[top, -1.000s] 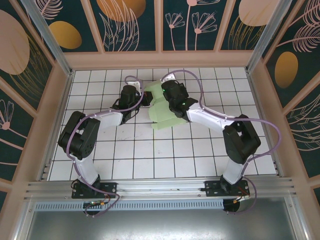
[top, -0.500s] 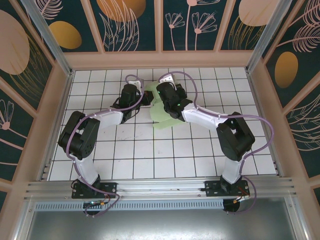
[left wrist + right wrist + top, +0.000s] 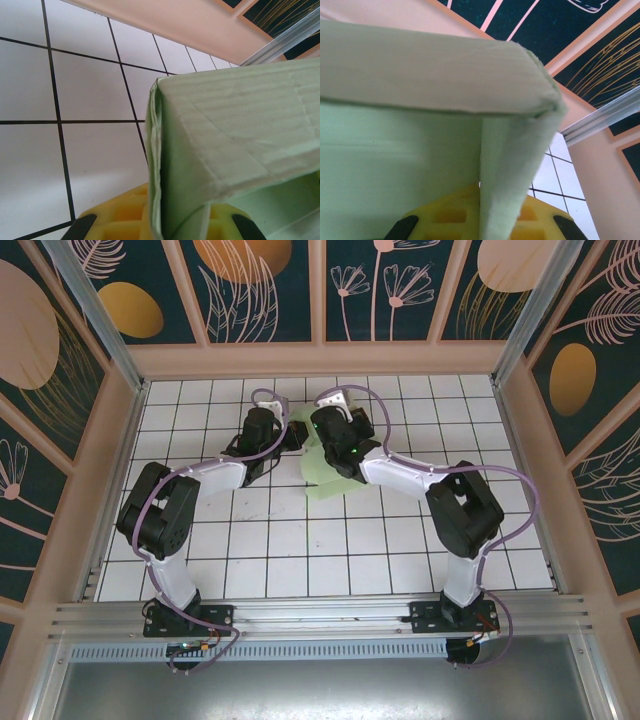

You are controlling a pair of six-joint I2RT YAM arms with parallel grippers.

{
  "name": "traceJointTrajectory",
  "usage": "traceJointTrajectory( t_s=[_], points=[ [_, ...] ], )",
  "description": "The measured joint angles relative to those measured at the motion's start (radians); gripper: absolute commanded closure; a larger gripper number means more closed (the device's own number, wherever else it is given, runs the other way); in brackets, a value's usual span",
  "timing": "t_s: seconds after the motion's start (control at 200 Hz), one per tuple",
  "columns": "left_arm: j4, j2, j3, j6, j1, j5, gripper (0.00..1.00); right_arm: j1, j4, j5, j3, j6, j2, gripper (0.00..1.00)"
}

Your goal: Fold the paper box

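Left pincer (image 3: 293, 437) and right pincer (image 3: 320, 432) are close together over the paper box (image 3: 328, 478), toward the far edge of the worktop (image 3: 300, 550), roughly mid-width. From above, both sit right on the mint-green card. The gap btwn fingers is hidden in that view by the arms' black wrists, but both are nearly closed.

Left wrist cam: box (image 3: 235, 130) very close to the lens. A folded corner edge runs down onto the yellow base (image 3: 117, 220) of the pincer, with one ribbed panel slanting off to the right. Fingers are closed on the card, so it grips rather than just touches.

Right wrist cam: box (image 3: 410, 75) seen from inside a fold. One panel runs across the top, another drops down to the yellow base (image 3: 450, 215). Same here, it grips the card.

In the top view, part of the box pokes out toward the near side below the right wrist, lying on white tiles w/ black grid lines. A smaller bit shows btwn the two wrists. Peach back rail (image 3: 320, 358) is just beyond.
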Motion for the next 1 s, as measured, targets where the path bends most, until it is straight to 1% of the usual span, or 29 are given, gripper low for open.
traceJointTrajectory(
  t_s=[0.045, 0.07, 0.09, 0.11, 0.49, 0.521, 0.571, 0.686, 0.776, 0.831, 0.921, 1.001],
  points=[
    [-0.001, 0.000, 0.000, -0.001, 0.000, 0.000, 1.00, 0.002, 0.006, 0.013, 0.000, -0.012, 0.002, 0.78],
    [-0.001, 0.000, 0.002, -0.001, 0.000, 0.000, 1.00, 0.002, 0.006, 0.019, -0.002, -0.018, 0.002, 0.80],
    [-0.001, 0.000, 0.004, -0.001, 0.000, 0.001, 1.00, 0.002, 0.008, 0.021, -0.003, -0.020, 0.002, 0.88],
    [-0.001, 0.000, 0.006, -0.001, 0.000, 0.001, 1.00, 0.002, 0.009, 0.026, -0.004, -0.029, 0.002, 1.00],
    [-0.008, 0.003, 0.018, -0.015, -0.002, 0.003, 1.00, 0.004, 0.096, 0.077, -0.006, -0.080, 0.029, 1.00],
    [-0.010, 0.004, 0.018, -0.016, -0.002, 0.003, 1.00, 0.005, 0.096, 0.078, -0.006, -0.080, 0.029, 0.91],
    [-0.013, 0.005, 0.020, -0.016, -0.002, 0.000, 1.00, 0.008, 0.097, 0.077, -0.006, -0.080, 0.028, 0.73],
    [-0.050, 0.010, 0.054, -0.015, -0.002, -0.017, 1.00, 0.010, 0.092, 0.053, -0.015, -0.081, 0.018, 0.46],
    [-0.081, 0.015, 0.084, -0.015, -0.002, -0.038, 1.00, 0.016, 0.090, 0.018, -0.027, -0.076, -0.004, 0.33],
    [-0.095, 0.018, 0.093, -0.015, -0.003, -0.042, 1.00, 0.021, 0.090, -0.010, -0.041, -0.074, -0.027, 0.30],
    [-0.108, 0.018, 0.107, -0.016, -0.006, -0.045, 1.00, 0.026, 0.086, -0.061, -0.075, -0.058, -0.074, 0.19],
    [-0.116, 0.019, 0.122, -0.016, -0.010, -0.045, 1.00, 0.026, 0.085, -0.114, -0.107, -0.047, -0.116, 0.12]
  ],
)
